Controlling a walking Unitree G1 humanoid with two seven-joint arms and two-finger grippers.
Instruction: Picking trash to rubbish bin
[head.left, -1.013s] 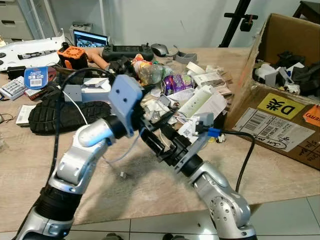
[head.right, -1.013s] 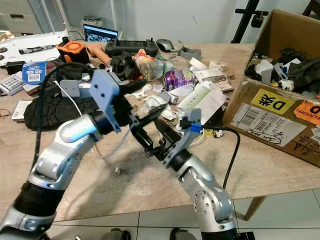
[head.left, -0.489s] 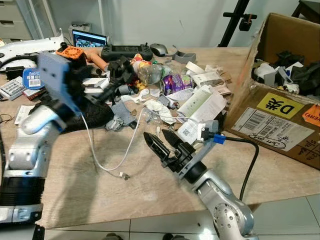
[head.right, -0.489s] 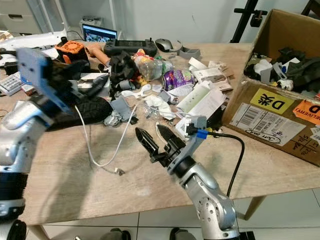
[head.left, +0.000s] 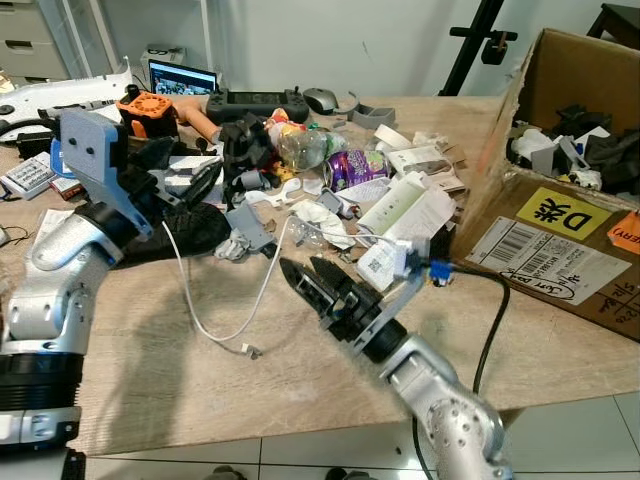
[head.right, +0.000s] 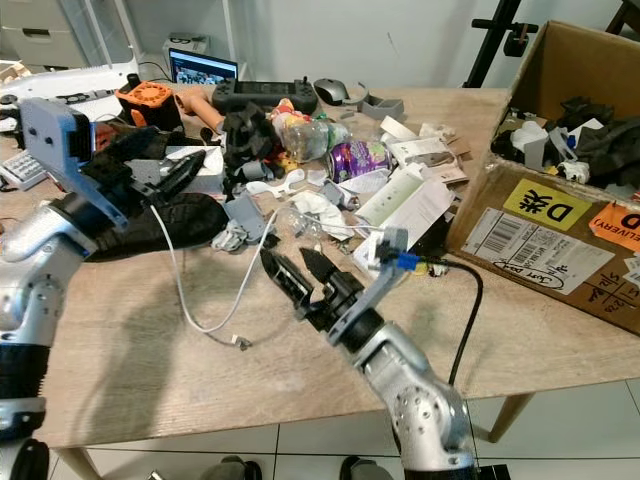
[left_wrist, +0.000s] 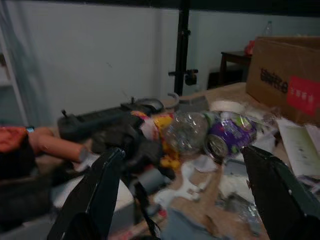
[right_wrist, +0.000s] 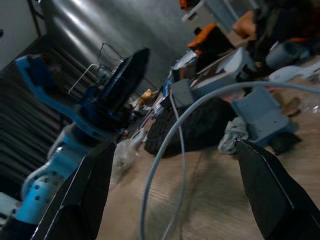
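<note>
Right gripper (head.left: 310, 277), fingers spread and empty, hovers low over the table (head.left: 150, 380) beside the white cable (head.left: 215, 325), aimed at the trash pile (head.left: 330, 185). Left gripper (head.left: 195, 180) (also spread, empty) is raised near the pile's left edge; the box (head.left: 560, 230) serving as bin stands at right, presumably within reach for drops.

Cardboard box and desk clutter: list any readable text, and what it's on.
"D", beside a character I can't make out: yellow sticker on the cardboard box.
White shipping label on the box: barcode and handwriting, too small to read.
Orange sticker: cut off, unreadable.
Red panel on the box, left wrist view: blurred.
Blue packet: too small.
</note>
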